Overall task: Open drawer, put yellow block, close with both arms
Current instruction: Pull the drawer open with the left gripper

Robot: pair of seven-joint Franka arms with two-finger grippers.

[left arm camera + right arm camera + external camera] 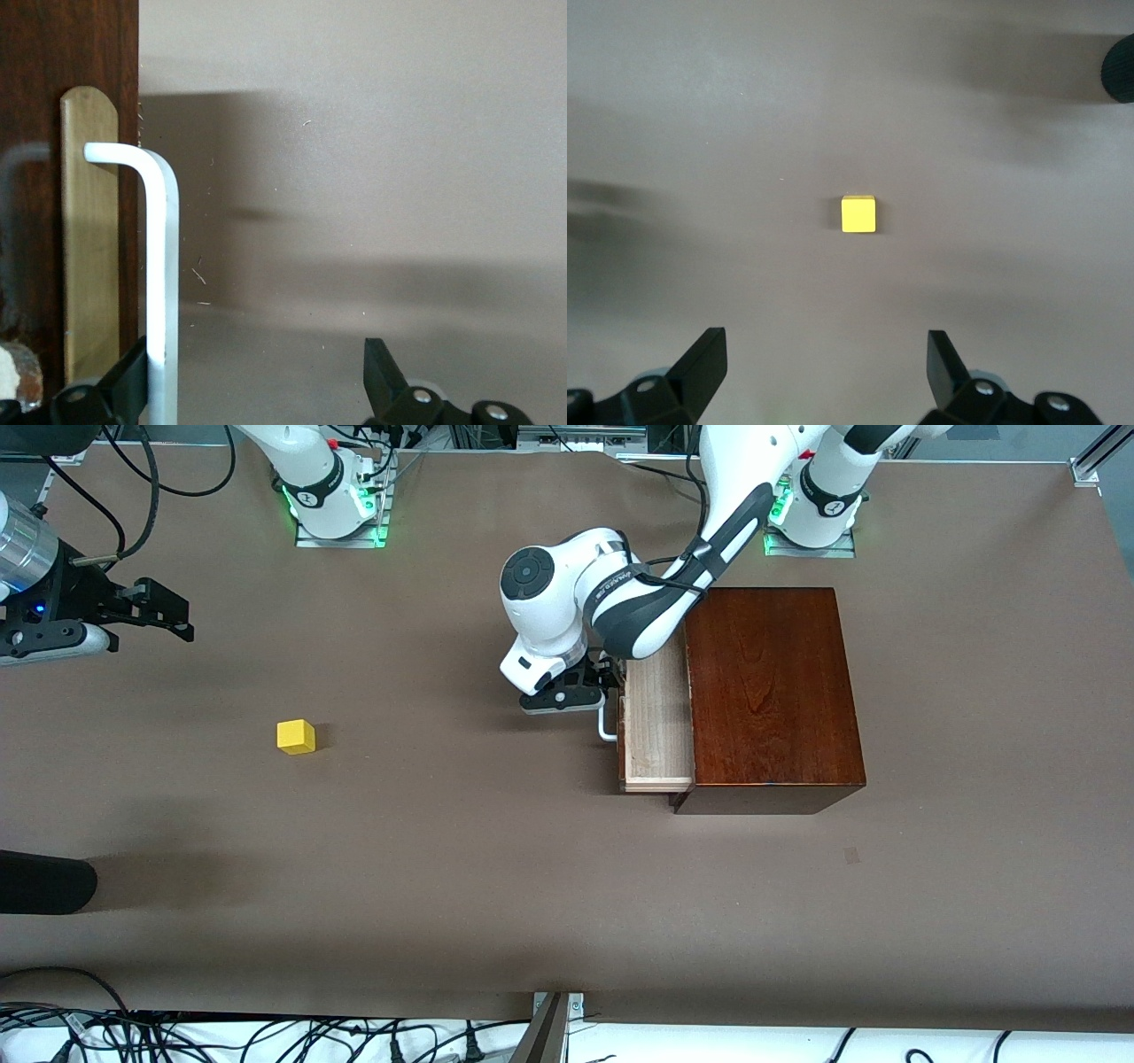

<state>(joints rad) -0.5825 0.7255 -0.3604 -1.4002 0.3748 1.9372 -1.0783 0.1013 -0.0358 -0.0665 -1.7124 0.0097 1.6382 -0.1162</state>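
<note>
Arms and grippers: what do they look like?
Both arms are glossy white with dark grey joint sections and round grey caps; black cables run along them, green lights glow at the bases. The left gripper and right gripper are black, two-fingered.

A brown bench (pixel 496 886) is spreading out under me, its covering lying smooth and matte. Black cables (pixel 221 1036) are tangling along the bench edge nearest the front camera, over a white strip. A black rounded object (pixel 44 881) is poking in at the right arm's end of the bench. More black cables (pixel 133 469) are looping near the bases.
</note>
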